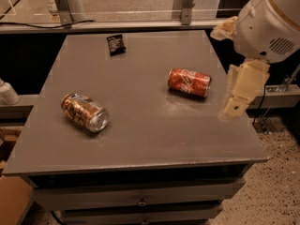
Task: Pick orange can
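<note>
The orange can (84, 112) lies on its side at the left of the grey table (145, 139), its orange-gold and dark brown body angled, its silver end facing front right. A red Coca-Cola can (189, 82) lies on its side at the right of the table. My gripper (233, 109) hangs from the cream arm (267, 22) at the table's right edge, just right of and nearer than the red can, far from the orange can. It holds nothing.
A small black packet (115, 44) lies near the table's far edge. Drawers (140, 201) run along the table's front. Metal posts (65, 3) and a rail stand behind the table. A cardboard box (11, 203) sits on the floor at lower left.
</note>
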{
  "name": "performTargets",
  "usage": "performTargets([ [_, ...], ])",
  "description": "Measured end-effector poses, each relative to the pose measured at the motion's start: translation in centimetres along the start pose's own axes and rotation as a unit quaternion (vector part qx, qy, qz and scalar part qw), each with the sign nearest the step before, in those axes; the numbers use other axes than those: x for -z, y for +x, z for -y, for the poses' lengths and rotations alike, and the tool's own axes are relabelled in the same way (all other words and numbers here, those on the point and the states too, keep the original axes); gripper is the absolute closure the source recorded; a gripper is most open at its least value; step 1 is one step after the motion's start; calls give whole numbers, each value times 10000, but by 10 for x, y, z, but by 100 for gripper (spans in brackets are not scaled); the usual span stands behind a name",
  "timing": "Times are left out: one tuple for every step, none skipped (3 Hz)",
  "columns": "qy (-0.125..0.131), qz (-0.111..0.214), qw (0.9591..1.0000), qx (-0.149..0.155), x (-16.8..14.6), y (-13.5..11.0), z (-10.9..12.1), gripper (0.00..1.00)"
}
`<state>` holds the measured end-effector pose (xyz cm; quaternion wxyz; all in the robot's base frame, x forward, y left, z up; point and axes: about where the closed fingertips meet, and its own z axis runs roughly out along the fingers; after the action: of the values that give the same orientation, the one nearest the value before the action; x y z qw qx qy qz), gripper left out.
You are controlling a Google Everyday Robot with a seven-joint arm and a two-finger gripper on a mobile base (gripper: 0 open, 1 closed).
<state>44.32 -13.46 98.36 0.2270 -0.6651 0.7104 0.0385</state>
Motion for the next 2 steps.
performTargets([
  [-199,303,9985,406,-23,-47,-17,0],
  [-199,303,9985,407,-23,-47,-17,0],
])
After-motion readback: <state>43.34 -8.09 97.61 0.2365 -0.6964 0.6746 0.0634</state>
